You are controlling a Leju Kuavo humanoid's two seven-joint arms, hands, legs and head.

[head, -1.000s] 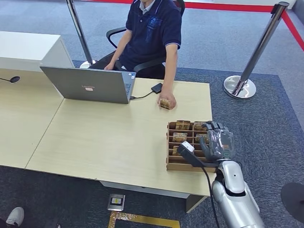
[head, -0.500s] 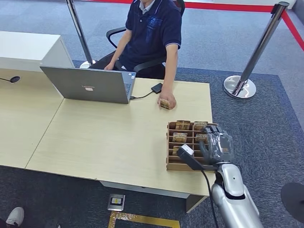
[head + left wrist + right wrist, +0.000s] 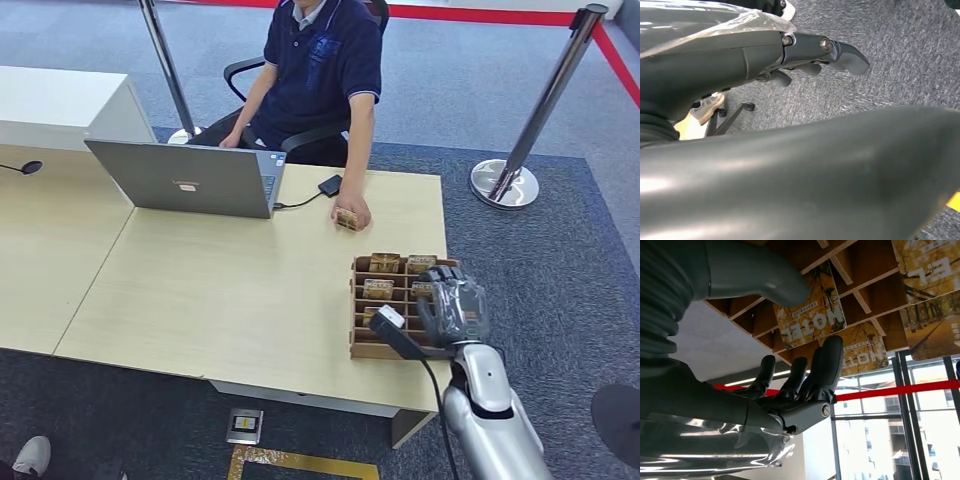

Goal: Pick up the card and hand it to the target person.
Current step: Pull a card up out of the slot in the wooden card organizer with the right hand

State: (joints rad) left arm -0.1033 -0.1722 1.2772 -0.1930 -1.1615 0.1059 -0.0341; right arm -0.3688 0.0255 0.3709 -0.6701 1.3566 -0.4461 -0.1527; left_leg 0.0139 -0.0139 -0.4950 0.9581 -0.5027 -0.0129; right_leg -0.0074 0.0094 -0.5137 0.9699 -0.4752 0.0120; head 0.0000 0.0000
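Cards sit in a wooden slotted tray (image 3: 357, 312) at the surface's right edge; about five cards (image 3: 384, 263) visible there. Right hand (image 3: 451, 305) hovers over the tray's right side, fingers (image 3: 828, 365) slightly curled and apart, holding nothing. One more card (image 3: 346, 218) under the seated person's hand (image 3: 356, 210). One laptop (image 3: 189, 178). Left hand (image 3: 753, 57) hangs over carpet, fingers extended, empty.

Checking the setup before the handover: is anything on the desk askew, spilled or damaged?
Nothing stands out. The wooden card tray sits flat and square at the desk corner, its cards lie in their slots, and the right hand hovers over it.
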